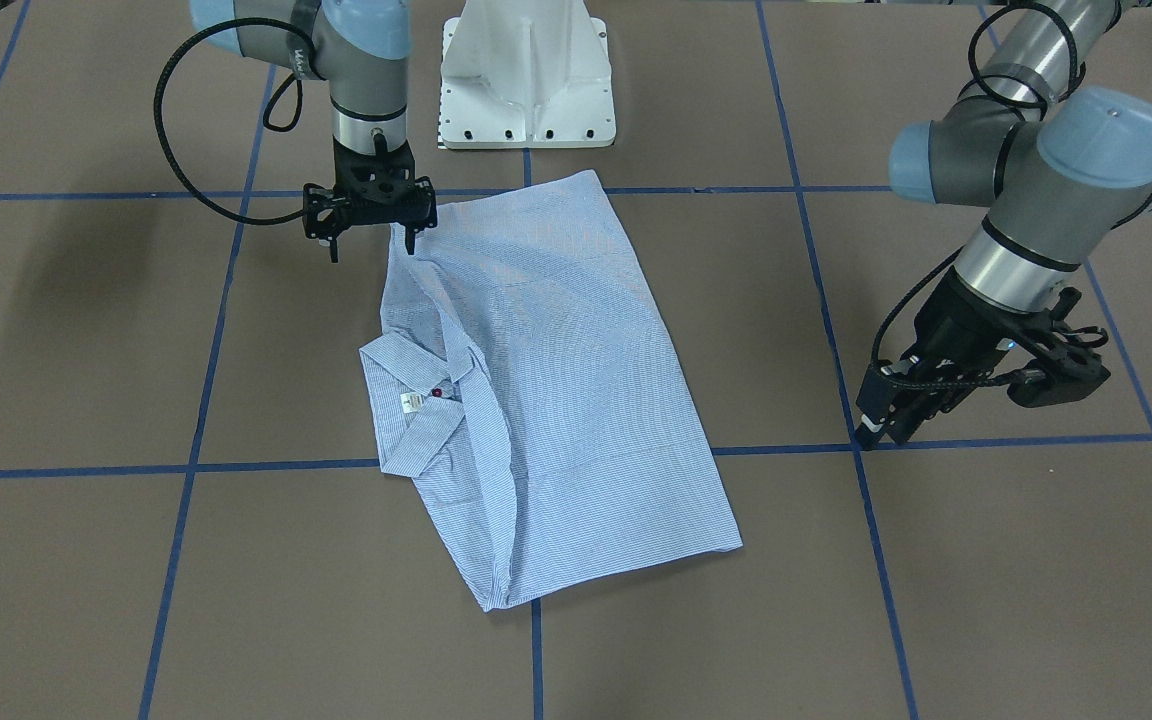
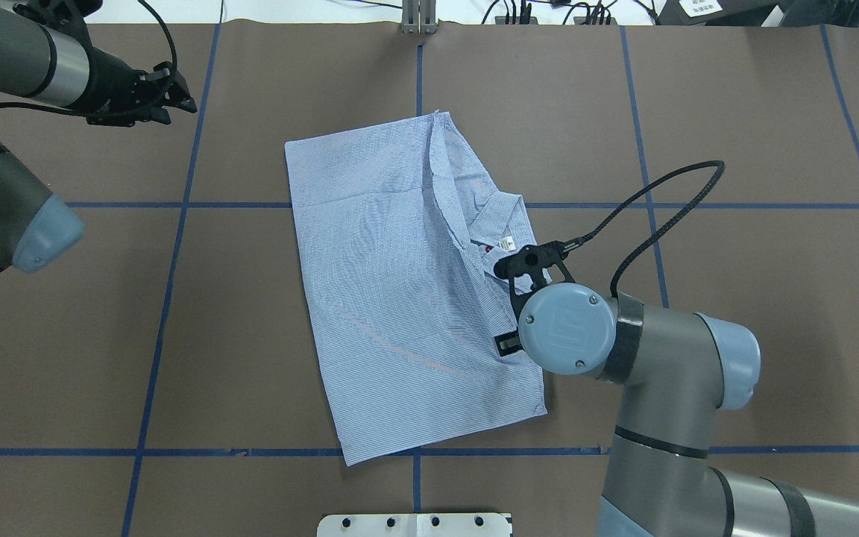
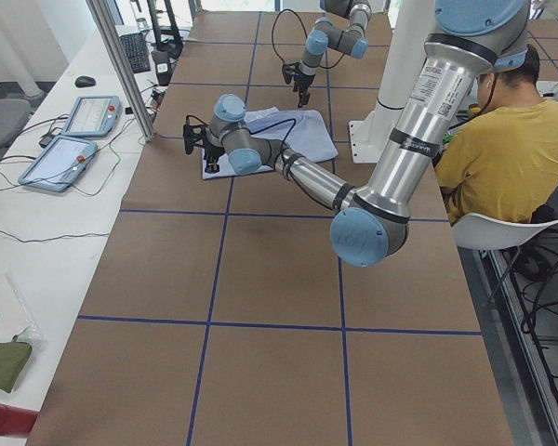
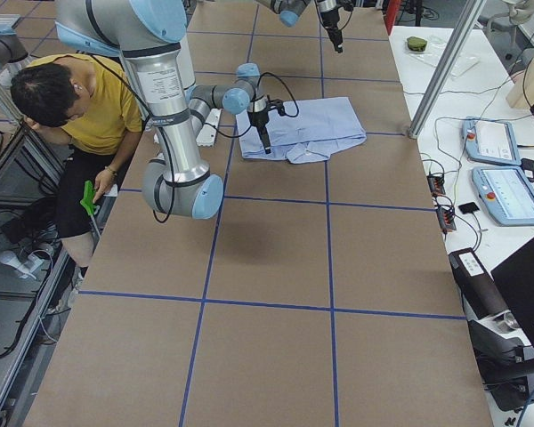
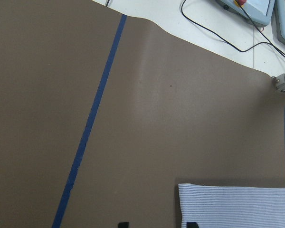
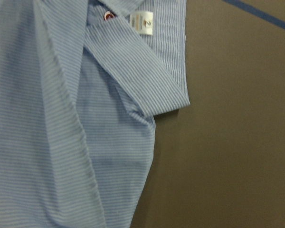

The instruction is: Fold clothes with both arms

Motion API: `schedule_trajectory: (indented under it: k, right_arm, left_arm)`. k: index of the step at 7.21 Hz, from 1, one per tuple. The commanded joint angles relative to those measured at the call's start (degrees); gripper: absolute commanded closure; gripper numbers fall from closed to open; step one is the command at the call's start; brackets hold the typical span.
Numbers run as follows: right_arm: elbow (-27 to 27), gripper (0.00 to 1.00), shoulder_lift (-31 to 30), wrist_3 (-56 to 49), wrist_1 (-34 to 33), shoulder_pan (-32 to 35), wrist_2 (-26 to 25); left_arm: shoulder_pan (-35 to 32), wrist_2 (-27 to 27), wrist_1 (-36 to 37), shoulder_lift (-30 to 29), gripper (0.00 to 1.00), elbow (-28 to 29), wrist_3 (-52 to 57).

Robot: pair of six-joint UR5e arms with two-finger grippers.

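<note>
Grip is what this step turns on. At far left, the left hand (image 2: 174, 103) hangs above bare worktop (image 2: 772, 112), well apart from the shirt (image 2: 392, 298). Its wrist view shows the two fingertips (image 5: 123, 224) spread with nothing between them. The shirt lies in the middle of the worktop, already folded to a long panel, with the collar (image 2: 500, 216) and label (image 2: 506, 243) at its right edge. The right hand (image 1: 371, 250) is low over that edge on the robot's side of the collar, fingers (image 1: 408, 236) spread and pinching nothing. One fingertip sits just at the cloth's border, though whether it touches cannot be told.

Judging by this, the next fold needs a pinch at the right edge and a matching one by the left hand. The right hand would do well to straddle the border and catch every layer, not only the top one, since stacked cloth slides apart when lifted. The left hand should take an edge at the same height along the panel. Then both can lift level and carry the cloth over together, lest the collar bunch or the panel skew.
</note>
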Motion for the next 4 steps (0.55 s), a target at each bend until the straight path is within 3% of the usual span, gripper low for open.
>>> schedule_trajectory:
  k: [1, 2, 4]
  right_arm:
    - [-10.6, 0.00, 9.6, -0.1, 2.0, 2.4, -0.1]
    - [-17.6, 0.00, 12.1, 0.1, 7.6, 2.4, -0.1]
    - [-21.5, 0.00, 11.8, -1.8, 10.9, 6.4, 1.2]
  left_arm:
    - [-0.2, -0.2, 0.2, 0.3, 0.50, -1.0, 0.1]
    - [-0.1, -0.2, 0.4, 0.3, 0.50, -1.6, -0.2]
    - [-0.2, -0.2, 0.4, 0.4, 0.50, -1.8, -0.4]
